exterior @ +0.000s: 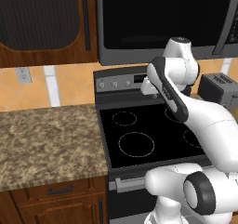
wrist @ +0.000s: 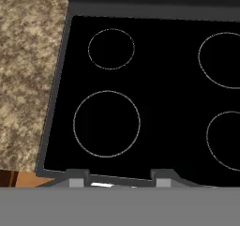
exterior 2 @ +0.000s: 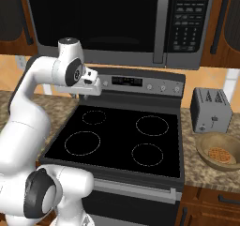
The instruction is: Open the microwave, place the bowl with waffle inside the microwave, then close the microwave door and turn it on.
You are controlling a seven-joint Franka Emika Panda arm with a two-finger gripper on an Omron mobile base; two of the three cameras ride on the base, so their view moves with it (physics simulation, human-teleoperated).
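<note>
On the far left, a speckled granite worktop (exterior: 46, 139) runs up to the edge of the stove (exterior 2: 122, 140), with wooden drawers below it and a brown wooden cabinet door (exterior: 46, 23) on the wall above. The black glass stove top carries four ring-marked burners, and a grey control panel (exterior 2: 140, 83) with knobs stands along its back. The robot's white arm rises over the stove's near edge and bends back over the left-hand burners, its hand held level above them. The claw (wrist: 112, 180) shows from the hand camera as two small grey tips at the bottom edge, set apart with a gap between them, so it stands open and holds nothing; it looks straight down on the two left burners. Above the stove hangs the microwave (exterior 2: 117, 18), wide and dark. The microwave door (exterior 2: 93, 14) is closed flush, its long vertical grey handle bar (exterior 2: 161, 23) just left of the keypad (exterior 2: 187, 18). Right of the stove, on another stretch of worktop, a small grey toaster (exterior 2: 211, 109) stands near the wall. Just in front of it sits the bowl with waffle (exterior 2: 219, 151), upright on the worktop, well apart from the claw and below and right of the microwave
</note>
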